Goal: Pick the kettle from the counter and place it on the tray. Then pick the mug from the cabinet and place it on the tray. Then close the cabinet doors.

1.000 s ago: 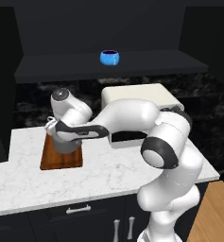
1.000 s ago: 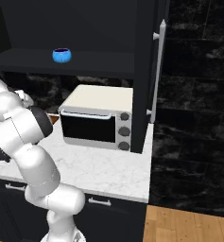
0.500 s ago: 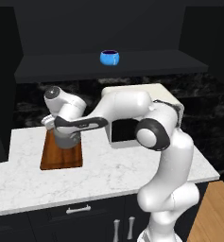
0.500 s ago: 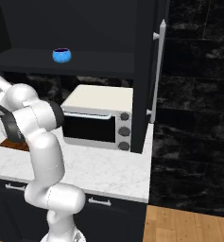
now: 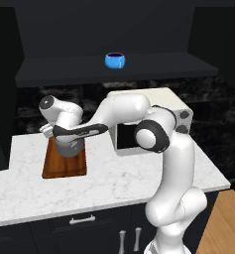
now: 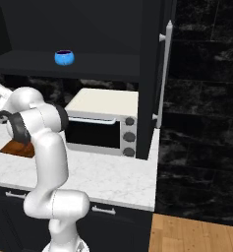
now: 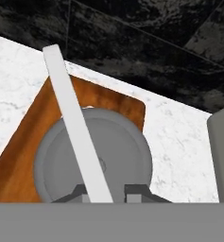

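Observation:
The dark grey kettle (image 5: 68, 149) sits low over the far half of the brown wooden tray (image 5: 64, 166), which lies on the white marble counter (image 5: 114, 183). My gripper (image 5: 64, 135) is shut on the kettle's handle from above. In the hand view the pale handle (image 7: 73, 113) runs between my fingertips (image 7: 78, 191), above the kettle's round lid (image 7: 118, 156) and the tray (image 7: 28, 142). Whether the kettle rests on the tray I cannot tell. The blue mug (image 5: 115, 60) stands on the open cabinet's shelf (image 5: 153, 69). From the right I see the mug (image 6: 64, 57) and the tray (image 6: 17, 147).
A white toaster oven (image 5: 161, 106) stands on the counter right of the tray, under the shelf. The right cabinet door (image 6: 148, 59) stands open with its silver handle (image 6: 165, 74) toward me. Dark drawers (image 5: 82, 221) run below the counter edge.
The hand and kettle have stayed over the tray. The arm's elbow has swung up and forward.

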Tool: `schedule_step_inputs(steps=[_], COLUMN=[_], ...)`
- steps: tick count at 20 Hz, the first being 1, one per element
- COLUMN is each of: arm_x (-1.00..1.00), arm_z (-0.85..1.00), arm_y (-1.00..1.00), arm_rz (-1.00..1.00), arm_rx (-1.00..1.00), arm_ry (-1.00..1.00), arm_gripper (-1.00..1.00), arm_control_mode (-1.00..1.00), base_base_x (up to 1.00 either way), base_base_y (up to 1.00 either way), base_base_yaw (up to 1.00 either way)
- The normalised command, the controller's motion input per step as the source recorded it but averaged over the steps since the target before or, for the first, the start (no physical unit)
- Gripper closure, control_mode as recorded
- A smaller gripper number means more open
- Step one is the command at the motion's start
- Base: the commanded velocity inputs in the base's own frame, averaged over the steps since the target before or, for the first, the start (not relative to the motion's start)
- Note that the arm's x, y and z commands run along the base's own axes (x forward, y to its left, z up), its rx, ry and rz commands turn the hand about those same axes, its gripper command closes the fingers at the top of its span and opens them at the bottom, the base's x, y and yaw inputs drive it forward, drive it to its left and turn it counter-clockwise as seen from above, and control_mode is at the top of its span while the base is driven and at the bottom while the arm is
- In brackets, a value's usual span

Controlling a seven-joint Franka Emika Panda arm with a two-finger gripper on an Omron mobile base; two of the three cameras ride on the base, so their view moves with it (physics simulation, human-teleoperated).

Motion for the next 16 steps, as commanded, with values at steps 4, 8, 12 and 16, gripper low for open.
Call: schedule_step_inputs(steps=[4,8,12,16], arm_x=[0.12,0.13,0.04,0.00], arm_z=[-0.13,-0.14,-0.14,-0.10], arm_y=[0.00,0.00,0.00,0.00], arm_rz=[-0.06,-0.06,-0.05,-0.01], arm_rx=[0.03,0.02,0.02,0.03], arm_ry=[-0.02,-0.01,-0.03,-0.18], arm_gripper=[1.00,1.00,1.00,-1.00], arm_control_mode=[-1.00,-1.00,-1.00,-1.00], base_base_x=[0.00,0.00,0.00,0.00], base_base_y=[0.00,0.00,0.00,0.00], base_base_yaw=[0.00,0.00,0.00,0.00])
